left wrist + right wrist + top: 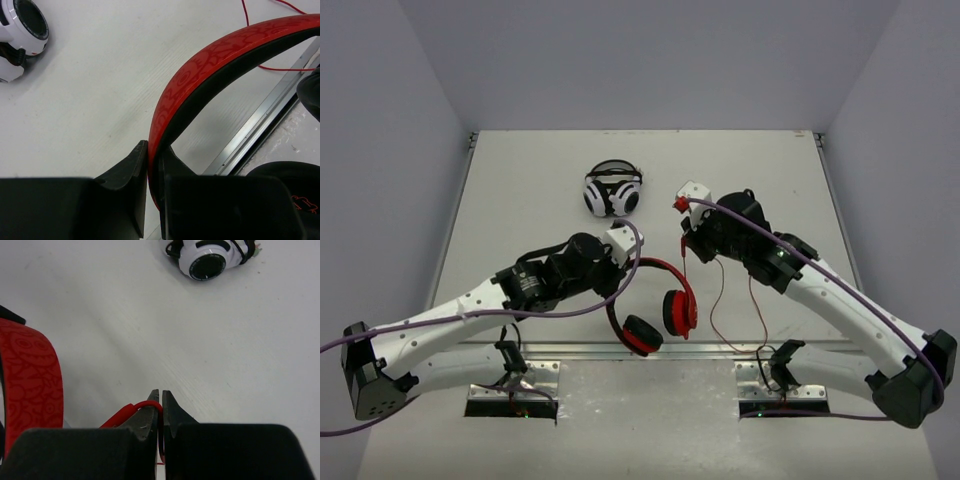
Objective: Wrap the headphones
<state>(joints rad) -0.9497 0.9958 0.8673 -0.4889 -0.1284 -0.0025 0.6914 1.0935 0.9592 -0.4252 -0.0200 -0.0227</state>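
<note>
clamping headphones (680,312): left tool (154,151), right tool (160,398)

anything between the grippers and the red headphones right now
Nothing visible. The left gripper is shut on the headband, the right gripper pinches the red cable; the white headphones lie apart, farther back.

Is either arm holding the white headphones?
No, the white headphones lie alone farther back on the table, with nothing touching them.
</note>
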